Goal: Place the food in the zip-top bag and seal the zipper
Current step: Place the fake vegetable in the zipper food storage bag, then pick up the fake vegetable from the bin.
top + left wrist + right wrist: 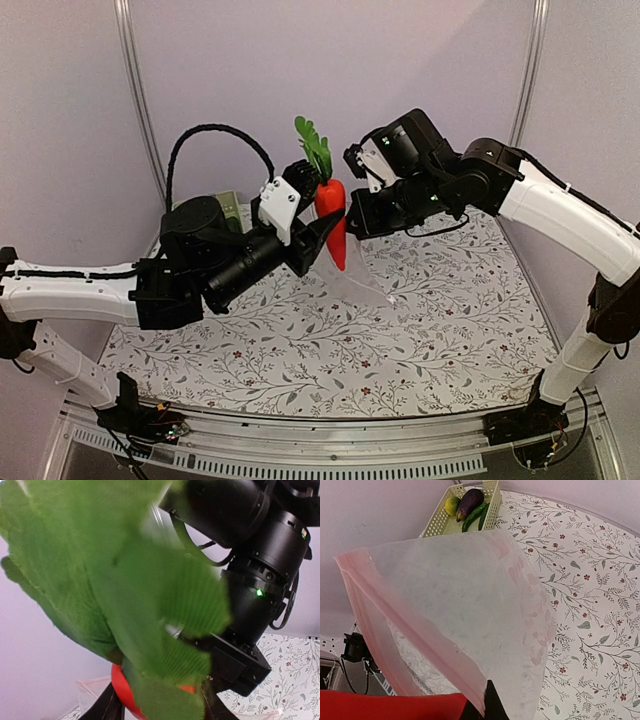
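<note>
My left gripper (318, 210) is shut on a red-orange carrot (335, 205) with green leaves, held upright in the air above the table. In the left wrist view the leaves (125, 580) fill most of the frame, and the red body (122, 690) sits between the fingers (107, 707). My right gripper (352, 212) is shut on the mouth edge of the zip-top bag (362, 282), which hangs down beside the carrot. The right wrist view shows the clear bag (470, 590), its pink zipper (410, 625) and the carrot (390, 705) at the mouth. I cannot tell whether the tip is inside.
A pale green slotted basket (492, 505) stands at the table's far left with a purple eggplant (470, 501), a green cucumber (472, 520) and a yellow-green piece (451, 505) in it. A floral cloth (400, 340) covers the table. The two wrists are close together.
</note>
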Controlling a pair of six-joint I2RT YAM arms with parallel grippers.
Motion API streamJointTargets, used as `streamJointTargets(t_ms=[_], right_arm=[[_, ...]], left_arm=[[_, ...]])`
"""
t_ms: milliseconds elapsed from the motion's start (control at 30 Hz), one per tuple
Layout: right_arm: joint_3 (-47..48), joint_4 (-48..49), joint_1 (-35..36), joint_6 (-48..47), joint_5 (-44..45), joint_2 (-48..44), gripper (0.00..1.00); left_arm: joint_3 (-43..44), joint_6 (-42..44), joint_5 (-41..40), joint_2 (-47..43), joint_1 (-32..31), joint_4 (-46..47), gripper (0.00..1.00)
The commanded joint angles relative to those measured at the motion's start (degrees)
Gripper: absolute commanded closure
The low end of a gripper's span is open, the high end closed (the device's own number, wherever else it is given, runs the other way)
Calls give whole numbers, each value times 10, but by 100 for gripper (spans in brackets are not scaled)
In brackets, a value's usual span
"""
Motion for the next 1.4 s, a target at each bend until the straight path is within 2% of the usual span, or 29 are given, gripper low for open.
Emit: streamJointTargets(t_ms=[0,100,233,333,400,467,667,900,1000,1167,1233,1367], right_arm=[[26,-13,-13,3,-3,-15,100],[31,-15,-15,3,-7,-13,100],[34,-16,-16,3,-9,-12,100],[35,-16,-17,4,-11,-11,100],[37,-16,-16,4,-13,-10,100],[37,-16,-17,5,-13,-11,100],[37,-18,-17,5,-6,-10,100],[34,-21,-17,3,16,-8,100],[34,-27,-17,1,35,-8,100],[32,-36,-16,-3,67,-7,100],[31,-37,-17,-4,75,-7,100],[24,-34,-17,-3,78,-10,100]], left_arm=[[-19,27,-35,1,-13,-21,65],[-15,24,-43,5,-13,-54,62],[-13,10,-38,5,-13,-91,51],[-13,1,-40,3,-12,-104,40],[-13,-2,-40,0,-12,-107,27],[-12,-4,-39,-1,-12,-111,22],[-9,-14,-32,-4,-12,-117,19],[8,-82,14,-33,-1,-164,7],[21,-141,66,-58,7,-202,1],[49,-238,198,-100,40,-279,0],[68,-276,225,-109,60,-312,0],[89,-348,150,-125,88,-398,0]])
